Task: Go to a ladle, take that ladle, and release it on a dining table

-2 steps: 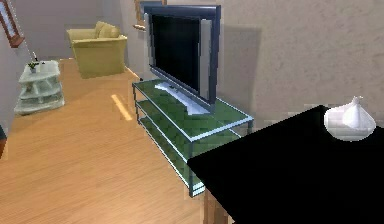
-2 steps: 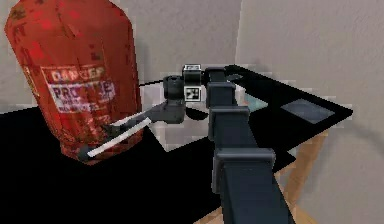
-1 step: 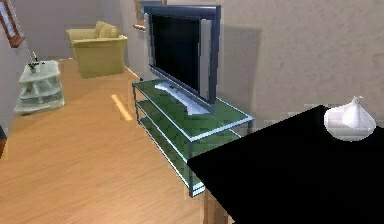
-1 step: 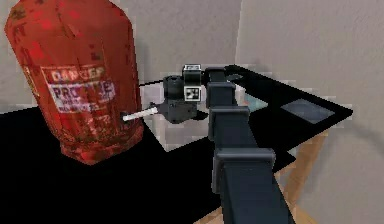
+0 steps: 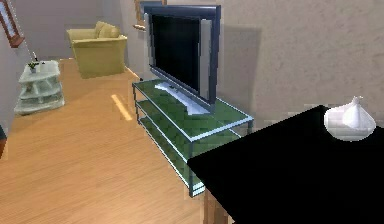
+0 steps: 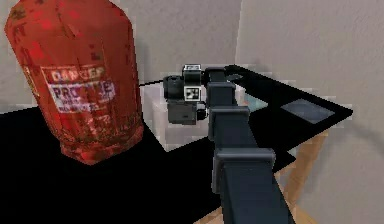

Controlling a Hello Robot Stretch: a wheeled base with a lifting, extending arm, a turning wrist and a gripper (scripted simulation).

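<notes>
A red sack and a white box just beside it are blocking the tabletop; beyond the sack, room is lying free.

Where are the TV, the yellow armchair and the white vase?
TV (image 5: 180,50): forward view, middle of the dark screen.
yellow armchair (image 5: 100,55): forward view, its front face.
white vase (image 5: 350,120): forward view, its round body.

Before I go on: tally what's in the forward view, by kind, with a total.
yellow armchair: 1
television: 1
glass TV stand: 1
small shelf unit: 1
black table: 1
white vase: 1
Total: 6
</notes>
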